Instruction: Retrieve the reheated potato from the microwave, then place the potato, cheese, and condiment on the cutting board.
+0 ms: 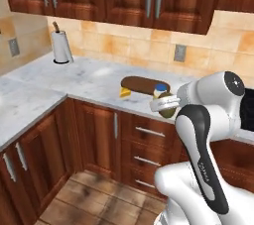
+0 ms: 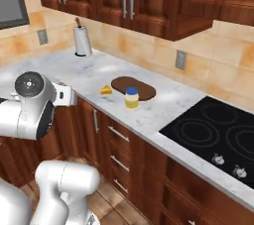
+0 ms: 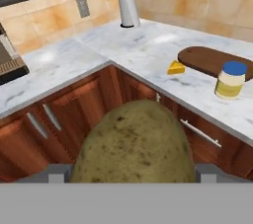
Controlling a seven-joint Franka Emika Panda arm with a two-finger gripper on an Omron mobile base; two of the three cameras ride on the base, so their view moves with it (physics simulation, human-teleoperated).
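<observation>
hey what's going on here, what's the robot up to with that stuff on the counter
The white robot arm's pincer is carrying the olive-brown oval potato, holding it out in front of the lower cabinets, short of the marble counter. On that counter, the dark brown oval wooden cutting board has nothing on it yet. The small yellow cheese wedge sits just off the board's end, and the pale yellow condiment bottle with a blue cap stands at the board's front edge.

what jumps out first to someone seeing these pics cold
The olive-brown oval potato looms large in the hand view, gripped by the gripper out in front of the wooden drawers. Behind it on the marble counter lie the dark brown oval cutting board, a yellow cheese wedge and a blue-capped condiment bottle.
</observation>
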